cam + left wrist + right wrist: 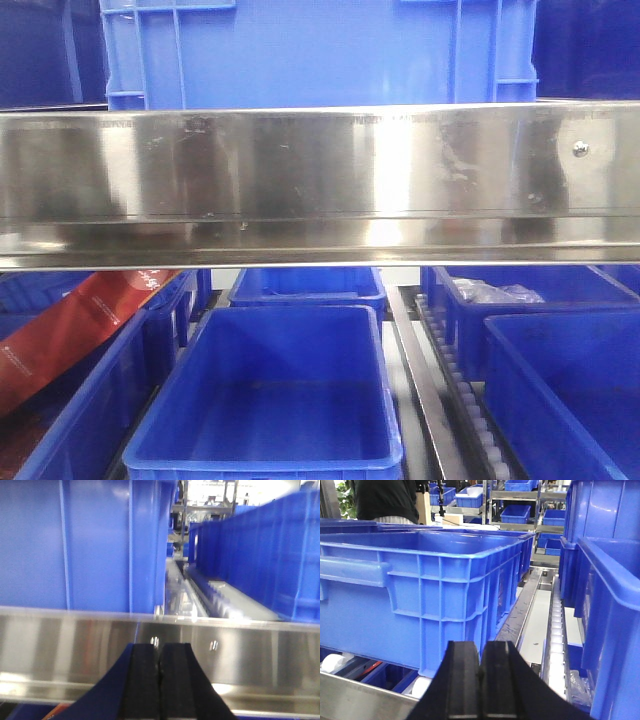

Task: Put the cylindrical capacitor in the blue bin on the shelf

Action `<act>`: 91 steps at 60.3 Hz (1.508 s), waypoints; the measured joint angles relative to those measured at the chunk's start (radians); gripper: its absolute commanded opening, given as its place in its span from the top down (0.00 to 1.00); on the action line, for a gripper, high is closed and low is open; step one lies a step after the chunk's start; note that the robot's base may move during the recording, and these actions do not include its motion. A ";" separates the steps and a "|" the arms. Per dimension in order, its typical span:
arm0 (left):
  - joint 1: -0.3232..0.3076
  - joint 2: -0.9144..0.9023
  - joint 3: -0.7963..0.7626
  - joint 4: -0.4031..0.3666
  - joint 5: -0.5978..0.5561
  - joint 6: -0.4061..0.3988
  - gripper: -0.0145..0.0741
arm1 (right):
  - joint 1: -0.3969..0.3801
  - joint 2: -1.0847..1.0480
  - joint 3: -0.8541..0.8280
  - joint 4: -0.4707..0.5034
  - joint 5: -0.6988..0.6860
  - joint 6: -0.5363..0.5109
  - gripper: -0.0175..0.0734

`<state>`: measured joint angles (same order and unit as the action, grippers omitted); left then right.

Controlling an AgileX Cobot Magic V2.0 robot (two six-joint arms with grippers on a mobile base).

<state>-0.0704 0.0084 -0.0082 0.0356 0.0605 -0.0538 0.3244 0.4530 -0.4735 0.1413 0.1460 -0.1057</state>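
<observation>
The blue bin (270, 400) stands empty on the lower level, under the broad steel front rail of the shelf (320, 180). The cylindrical capacitor is not visible in any view. My left gripper (159, 647) is shut, its black pads pressed together with nothing showing between them, and it faces the shelf rail (75, 645) from close by. My right gripper (480, 645) is also shut with nothing visible between its pads. It hovers just above the rail's edge (355, 700), beside a ribbed blue crate (420, 595). Neither gripper appears in the front view.
A tall ribbed blue crate (320, 50) sits on the upper level. Left of the empty bin is a blue bin with a red packet (70, 330). More blue bins (560, 350) stand at the right beyond a roller track (470, 400). A person (385, 500) stands in the background.
</observation>
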 measured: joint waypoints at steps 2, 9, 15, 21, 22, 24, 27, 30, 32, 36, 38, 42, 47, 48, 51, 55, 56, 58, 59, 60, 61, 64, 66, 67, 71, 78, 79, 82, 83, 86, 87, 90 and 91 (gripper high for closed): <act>0.000 0.000 0.003 0.000 0.000 0.000 0.96 | 0.000 0.000 0.000 0.000 -0.002 0.000 0.98; -0.010 -0.003 0.008 0.000 0.000 0.000 0.96 | 0.000 0.000 0.000 0.000 -0.002 0.000 0.98; -0.023 -0.003 0.010 0.000 0.002 0.000 0.96 | -0.001 0.000 0.000 0.000 -0.002 0.000 0.98; -0.027 -0.003 0.010 0.000 0.002 0.000 0.96 | -0.002 0.000 0.000 0.000 -0.002 0.000 0.98; -0.027 -0.003 0.010 -0.001 0.002 0.000 0.96 | -0.002 0.000 0.000 0.000 -0.002 0.000 0.98; -0.027 -0.003 0.010 -0.001 0.002 0.000 0.96 | -0.002 0.000 0.000 0.000 -0.002 0.000 0.98; -0.027 -0.003 0.010 -0.002 0.002 0.000 0.96 | -0.002 0.000 0.000 0.000 -0.002 0.000 0.98; -0.027 -0.003 0.010 -0.002 -0.003 0.000 0.96 | -0.002 0.000 0.000 0.000 -0.002 0.000 0.98; -0.027 -0.003 0.010 -0.002 -0.007 0.000 0.96 | -0.002 0.000 0.000 0.000 -0.002 0.000 0.98; -0.027 -0.003 0.010 -0.002 -0.022 0.000 0.96 | -0.002 0.000 0.000 0.000 -0.002 0.000 0.98; -0.027 -0.003 0.010 -0.002 -0.025 0.000 0.96 | -0.002 0.000 0.000 0.000 -0.002 0.000 0.98; -0.027 -0.003 0.010 -0.002 -0.028 0.000 0.96 | -0.002 0.000 0.000 0.000 -0.002 0.000 0.98; -0.027 -0.003 0.010 -0.002 -0.028 0.000 0.96 | -0.002 0.000 0.000 0.000 -0.002 0.000 0.98; -0.027 -0.003 0.010 -0.002 -0.030 0.000 0.96 | -0.002 0.000 0.000 0.000 -0.002 0.000 0.98; -0.027 -0.003 0.010 -0.002 -0.030 0.000 0.96 | -0.002 0.000 0.000 0.000 -0.002 0.000 0.98; -0.027 -0.003 0.010 -0.002 -0.032 0.000 0.96 | -0.002 0.000 0.000 0.000 -0.002 0.000 0.98; -0.027 -0.003 0.010 -0.002 -0.032 0.000 0.96 | -0.002 0.000 0.000 0.000 -0.002 0.000 0.98; -0.027 -0.003 0.010 -0.002 -0.032 0.000 0.96 | -0.002 0.000 0.000 0.000 -0.002 0.000 0.98; -0.027 -0.003 0.010 -0.002 -0.032 0.000 0.96 | -0.002 0.000 0.000 0.000 -0.002 0.000 0.98; -0.027 -0.003 0.010 -0.002 -0.032 0.000 0.96 | -0.002 0.000 0.000 0.000 -0.002 0.000 0.98; -0.027 -0.003 0.010 -0.002 -0.032 0.000 0.96 | -0.002 0.000 0.000 0.000 -0.002 0.000 0.98; -0.027 -0.003 0.010 -0.002 -0.032 0.000 0.96 | -0.002 0.000 0.000 0.000 -0.002 0.000 0.98; -0.027 -0.003 0.010 -0.002 -0.034 0.000 0.96 | -0.002 0.000 0.000 0.000 -0.002 0.000 0.98; -0.027 -0.003 0.010 -0.002 -0.034 0.000 0.96 | -0.002 0.000 0.000 0.000 -0.002 0.000 0.98; -0.027 -0.003 0.010 -0.002 -0.034 0.000 0.96 | -0.002 0.000 0.000 0.000 -0.002 0.000 0.98; -0.027 -0.003 0.010 -0.002 -0.034 0.000 0.96 | -0.003 0.000 0.002 -0.002 -0.002 0.000 0.98; -0.027 -0.003 0.010 -0.002 -0.034 0.000 0.96 | -0.005 0.000 0.002 -0.004 -0.002 0.000 0.98; -0.027 -0.003 0.010 -0.002 -0.036 0.000 0.96 | -0.010 -0.004 0.007 -0.008 0.001 0.000 0.98; -0.027 -0.003 0.010 -0.002 -0.036 0.000 0.96 | -0.017 -0.009 0.012 -0.009 0.003 0.000 0.98; -0.027 -0.003 0.010 -0.002 -0.036 0.000 0.96 | -0.040 -0.025 0.027 -0.012 0.008 0.000 0.98; -0.027 -0.003 0.010 -0.002 -0.036 0.000 0.96 | -0.052 -0.034 0.032 -0.014 0.010 0.000 0.98; -0.027 -0.003 0.010 -0.002 -0.036 0.000 0.96 | -0.090 -0.060 0.061 -0.016 0.013 0.000 0.98; -0.027 -0.003 0.010 -0.002 -0.036 0.000 0.96 | -0.102 -0.069 0.070 -0.016 0.014 0.002 0.98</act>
<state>-0.0976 0.0059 0.0023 0.0333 0.0246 -0.0538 0.2227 0.3837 -0.4039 0.1252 0.1601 -0.1037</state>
